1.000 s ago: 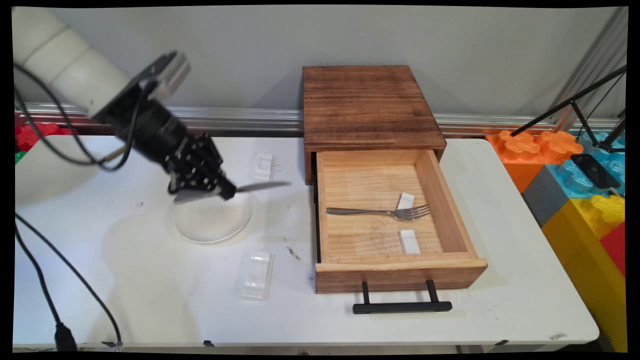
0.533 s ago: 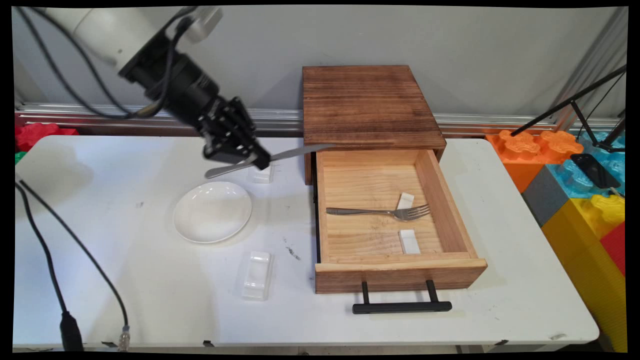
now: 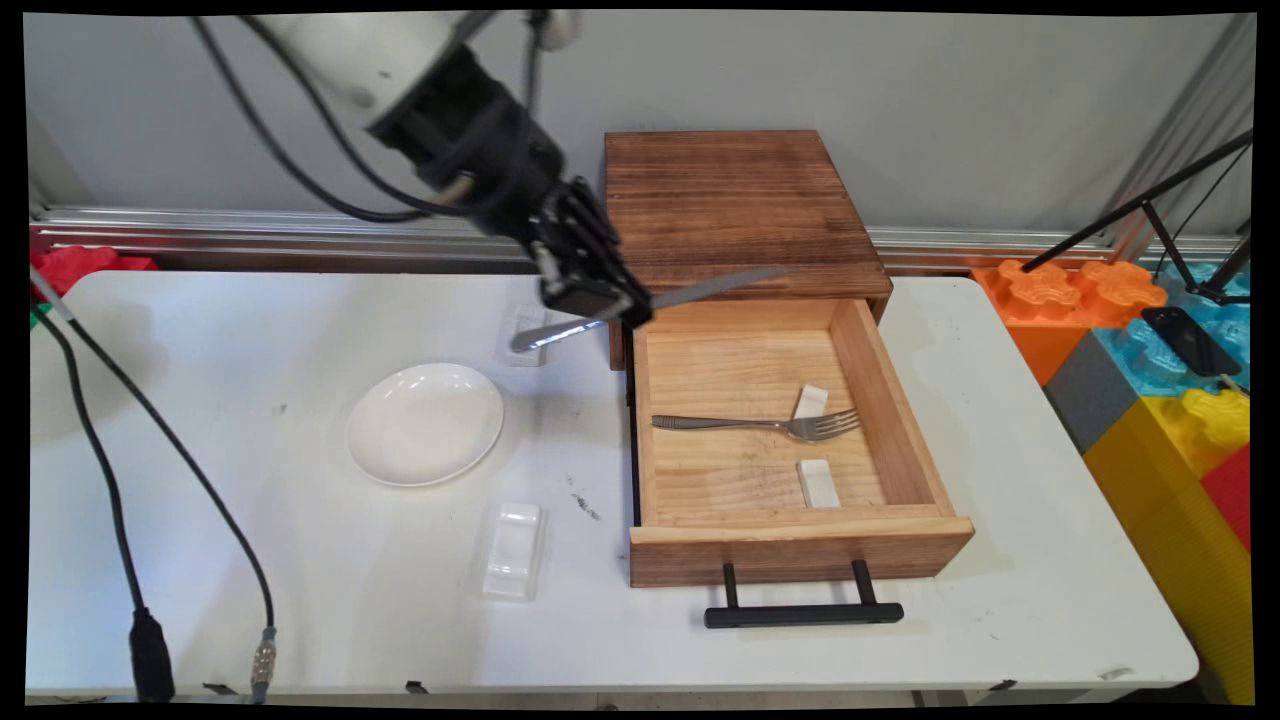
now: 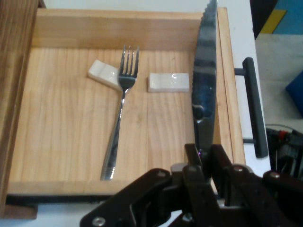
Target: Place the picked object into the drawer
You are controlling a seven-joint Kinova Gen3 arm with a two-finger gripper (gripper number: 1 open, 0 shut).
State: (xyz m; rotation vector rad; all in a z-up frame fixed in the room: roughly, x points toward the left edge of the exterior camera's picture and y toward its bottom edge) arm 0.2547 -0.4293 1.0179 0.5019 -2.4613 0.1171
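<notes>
My gripper [image 3: 605,303] [image 4: 204,158] is shut on a steel knife [image 3: 700,290] [image 4: 204,90]. It hovers over the back left corner of the open wooden drawer [image 3: 800,545] [image 4: 118,28]. The knife lies level, blade out over the drawer's back edge, handle end [image 3: 535,335] trailing left. Inside the drawer a fork [image 3: 760,424] [image 4: 120,123] rests with its tines beside a white rest [image 3: 811,401] [image 4: 103,73]. A second white rest [image 3: 819,482] [image 4: 168,82] lies bare near the drawer's front.
A brown wooden cabinet [image 3: 740,205] holds the drawer, whose black handle [image 3: 803,612] [image 4: 254,109] juts forward. A white plate [image 3: 425,423] and two white rests [image 3: 513,549] [image 3: 524,322] sit on the table [image 3: 300,600] at left. Coloured blocks [image 3: 1160,380] stand at right.
The gripper has carried the knife up from above the plate and rightward to the drawer's back left corner. Fork, plate and rests have stayed put.
</notes>
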